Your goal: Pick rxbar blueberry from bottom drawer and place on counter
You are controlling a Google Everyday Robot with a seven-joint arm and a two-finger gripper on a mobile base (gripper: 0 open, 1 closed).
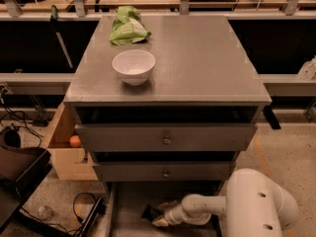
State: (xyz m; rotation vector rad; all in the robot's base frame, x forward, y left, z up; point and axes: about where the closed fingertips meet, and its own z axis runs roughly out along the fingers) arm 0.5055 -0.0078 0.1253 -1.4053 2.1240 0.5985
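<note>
The bottom drawer point(129, 201) is pulled open at the foot of the cabinet, and its flat grey floor shows. The rxbar blueberry point(149, 213), a small dark bar, lies on that floor near the front. My gripper point(160, 217) reaches in from the right on a white arm point(256, 204) and sits right against the bar's right end, low in the drawer. The counter point(197, 58) is the wide grey top of the cabinet above.
A white bowl point(134, 66) and a green snack bag point(127, 26) sit on the left of the counter. Two shut drawers with round knobs point(167, 140) are above the open one. A wooden box point(61, 147) with an orange ball point(74, 141) and floor cables point(81, 206) are to the left.
</note>
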